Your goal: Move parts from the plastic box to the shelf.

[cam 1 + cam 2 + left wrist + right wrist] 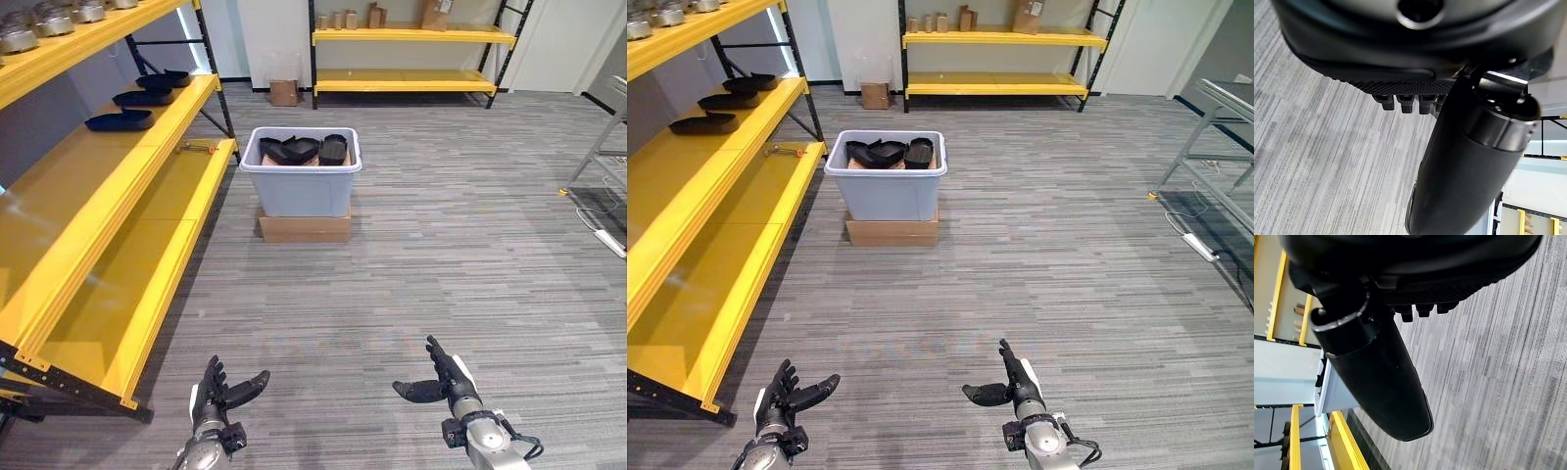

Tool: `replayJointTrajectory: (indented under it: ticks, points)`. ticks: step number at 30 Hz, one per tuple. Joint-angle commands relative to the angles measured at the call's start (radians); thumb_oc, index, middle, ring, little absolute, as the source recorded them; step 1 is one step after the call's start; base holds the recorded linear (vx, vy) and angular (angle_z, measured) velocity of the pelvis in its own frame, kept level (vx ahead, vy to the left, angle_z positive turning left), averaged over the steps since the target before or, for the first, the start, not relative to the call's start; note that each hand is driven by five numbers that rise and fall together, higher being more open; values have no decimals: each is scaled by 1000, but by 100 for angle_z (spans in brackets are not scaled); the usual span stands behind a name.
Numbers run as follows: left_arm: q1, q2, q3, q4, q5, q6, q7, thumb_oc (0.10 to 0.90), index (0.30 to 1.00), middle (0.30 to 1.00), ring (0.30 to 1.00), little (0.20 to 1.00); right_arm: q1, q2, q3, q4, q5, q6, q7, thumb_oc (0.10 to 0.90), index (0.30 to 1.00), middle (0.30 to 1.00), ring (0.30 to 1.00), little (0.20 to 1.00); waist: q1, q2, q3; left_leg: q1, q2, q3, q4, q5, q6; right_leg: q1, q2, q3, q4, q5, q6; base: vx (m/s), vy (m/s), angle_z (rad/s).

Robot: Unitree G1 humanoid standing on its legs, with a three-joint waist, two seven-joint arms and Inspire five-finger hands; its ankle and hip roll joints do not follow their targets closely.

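A pale grey plastic box point(300, 184) stands on a flat cardboard box point(305, 228) in the middle of the carpet, with several black parts point(304, 149) lying inside it. The yellow shelf point(118, 176) runs along the left side, and three black parts point(143, 98) rest on its middle level. My left hand point(217, 399) hangs low near the front, open and empty, well short of the box. My right hand point(443, 385) is beside it on the right, fingers straight, holding nothing.
Metal parts point(49, 22) line the top level of the left shelf. A small orange tool point(199, 148) lies on its lowest level. Another yellow shelf point(411, 59) with small boxes stands at the far wall. A metal frame point(602, 147) and a power strip point(609, 241) are at the right.
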Motion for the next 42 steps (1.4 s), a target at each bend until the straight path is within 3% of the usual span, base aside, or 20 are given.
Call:
replayJointTrajectory:
  ticks: [1,11,15,20,30,32,34,36,37,38,39,42]
  points:
    - [-97,54,2,-4,-43,-59,-46,900,1000,1000,1000,1000,-92,-18,10,-58,28,-38,1,900,1000,1000,1000,1000,-4,-43,-24,-7,29,34,-9,25,-33,47,-92,41,41,-15,72,0,0,0]
    - [-93,41,-3,23,-45,-76,-47,900,1000,1000,1000,1000,-61,-22,-13,-42,25,-55,22,900,1000,1000,1000,1000,-25,-54,-11,3,26,50,-9,24,-29,42,-90,62,36,-4,77,17,16,-1]
    - [-63,48,-9,-10,-43,-85,-142,900,1000,1000,1000,1000,-44,-20,-23,-61,7,-89,11,900,1000,1000,1000,1000,-29,-58,-5,3,24,58,-9,20,-24,37,-91,72,38,0,80,61,64,-3]
    - [-51,70,-24,-32,-56,-95,-166,900,1000,1000,1000,1000,-40,-28,-26,-87,-16,-119,36,900,1000,1000,1000,1000,-42,-52,2,-7,20,62,-9,22,-16,8,-94,89,67,-3,85,27,138,-10]
    - [-103,83,-56,-15,-70,-62,-216,900,1000,1000,1000,1000,-84,-23,2,-98,-25,-130,-2,900,1000,1000,1000,1000,-37,-45,32,0,-15,70,-8,11,40,-82,-146,92,313,38,119,7,138,-1]
    - [-124,82,-70,0,-70,-64,-219,900,1000,1000,1000,1000,-93,-16,9,-100,-6,-123,-22,900,1000,1000,1000,1000,-36,-33,47,9,-25,74,-1,0,57,-143,-178,80,471,79,122,41,184,5]
    - [-131,83,-74,0,-73,-55,-226,900,1000,1000,1000,1000,-95,-14,10,-103,-7,-117,-24,900,1000,1000,1000,1000,-37,-28,51,13,-28,74,1,-6,64,-166,-182,79,525,88,122,64,109,-5]
    - [-135,80,-85,-4,-77,-31,-259,900,1000,1000,1000,1000,-89,-16,13,-113,-17,-114,-26,900,1000,1000,1000,1000,-57,-27,60,26,-39,60,1,-19,74,-217,-137,110,574,98,124,88,54,-14]
    - [-135,80,-85,-4,-77,-31,-259,900,1000,1000,1000,1000,-89,-16,13,-113,-17,-114,-26,900,1000,1000,1000,1000,-57,-27,60,26,-39,60,1,-19,74,-217,-137,110,574,98,124,122,-19,-12]
    - [-133,80,-97,-20,-78,-23,-257,900,1000,1000,1000,1000,-79,-23,6,-124,-14,-116,-28,900,1000,1000,1000,1000,-81,-34,68,39,-48,42,1,-27,70,-249,-85,125,537,92,126,108,-39,-1]
    - [-132,80,-100,-24,-81,-18,-256,900,1000,1000,1000,1000,-77,-25,3,-128,-13,-116,-30,900,1000,1000,1000,1000,-88,-37,71,43,-51,38,2,-31,69,-256,-74,126,515,92,125,141,-64,4]
    - [-139,81,-113,-44,-84,2,-249,900,1000,1000,1000,1000,-81,-27,-1,-132,-13,-120,-29,900,1000,1000,1000,1000,-101,-64,88,63,-70,42,19,-61,62,-288,-77,85,360,138,139,177,-103,24]
